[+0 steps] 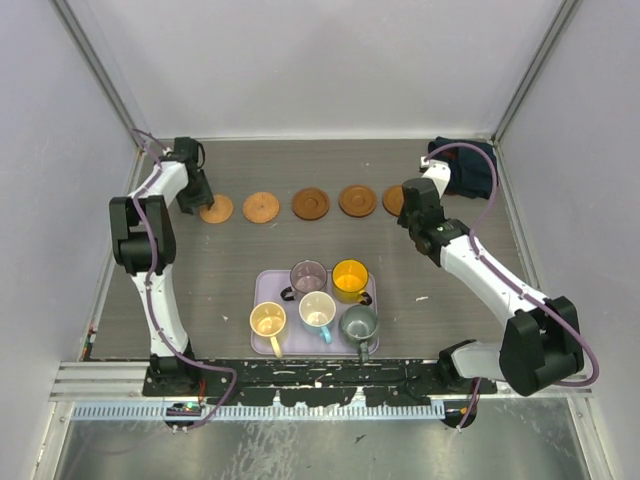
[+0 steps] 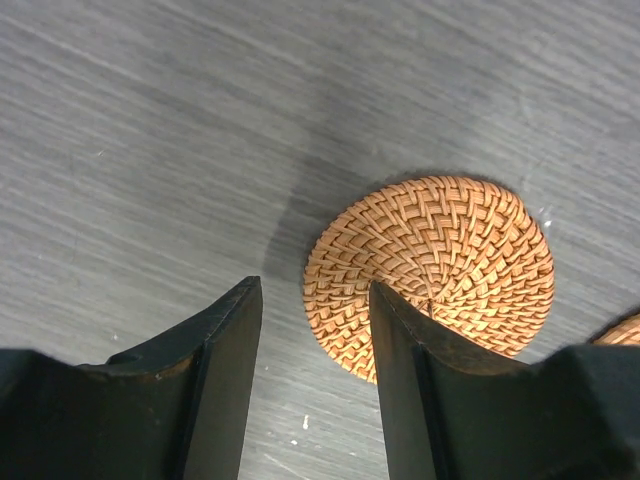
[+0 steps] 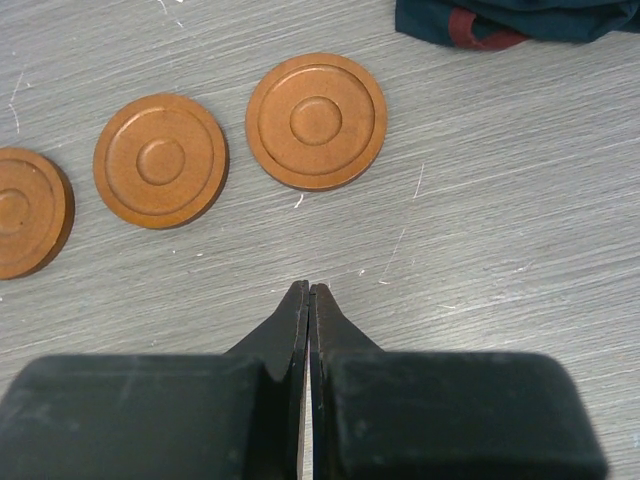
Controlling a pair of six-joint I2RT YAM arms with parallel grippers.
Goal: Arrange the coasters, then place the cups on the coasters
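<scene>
Nearest the arm bases, well behind both end effectors: a lavender tray [image 1: 298, 345] carrying all 5 cups, none on a coaster yet. In the near row, 3 of them: cream-yellow cup [image 1: 268, 320], white cup [image 1: 317, 310] with a blue handle, grey-green cup [image 1: 358, 323]. Behind those, purple cup [image 1: 307, 275] and yellow-orange cup [image 1: 350, 277].

Farther out, left end effector [image 2: 313, 300] about half open, with bare tabletop [image 2: 150, 150] and a coaster's edge in the gap. Just ahead and to 1 side, the woven coaster [image 2: 440, 260] lying flat, its near edge covered by 1 finger [image 2: 400, 380]; touching or not, impossible to tell. Beyond it, at the frame edge, a sliver of a neighbouring coaster [image 2: 625, 330], mostly cut off. From above, fingertips lost behind the arm's own wrist.

Right end effector [image 3: 308, 292] pressed fully together, holding nothing. Ahead and clear of the tips, a ringed coaster [image 3: 316, 120]; farther off to the side a middle coaster [image 3: 160, 160], then an outer coaster [image 3: 25, 212] cut by the frame edge. Farthest ahead, a dark cloth [image 3: 520, 20] with a red patch, cropped at the top.

From above, 5 coasters in 1 row between the 2 end effectors, the last beside the right end effector half hidden under that arm.
</scene>
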